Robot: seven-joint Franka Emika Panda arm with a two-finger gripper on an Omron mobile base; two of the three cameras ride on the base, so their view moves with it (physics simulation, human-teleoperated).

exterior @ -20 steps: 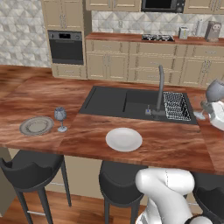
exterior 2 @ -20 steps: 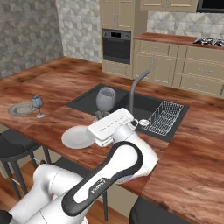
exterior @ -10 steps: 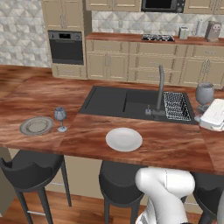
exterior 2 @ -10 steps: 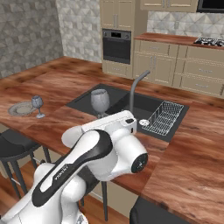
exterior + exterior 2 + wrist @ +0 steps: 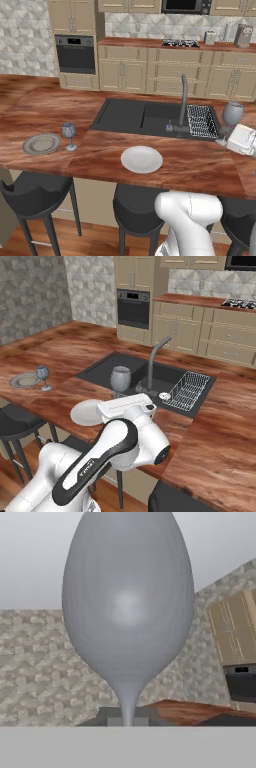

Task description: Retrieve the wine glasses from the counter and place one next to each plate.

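Note:
My gripper (image 5: 128, 720) is shut on the thin stem of a blue-grey wine glass (image 5: 129, 597), whose bowl looms upright before the hand camera. From the left base this held glass (image 5: 232, 114) hangs over the counter (image 5: 200, 170) beside the dish rack, well right of the white plate (image 5: 142, 159). From the right base the same glass (image 5: 120, 378) rises above the white hand, beyond the white plate (image 5: 85, 412). The second glass (image 5: 69, 132) stands on the counter just right of the grey plate (image 5: 42, 144).
A dark sink (image 5: 135, 115) with a tall faucet (image 5: 183, 100) and a wire dish rack (image 5: 202, 120) lies behind the white plate. Dark stools (image 5: 35, 192) line the counter's near edge. An oven and beige cabinets stand along the far wall.
The arm has swung round and the held glass has shifted left and slightly lower in the left base view. The other glass and both plates have stayed put.

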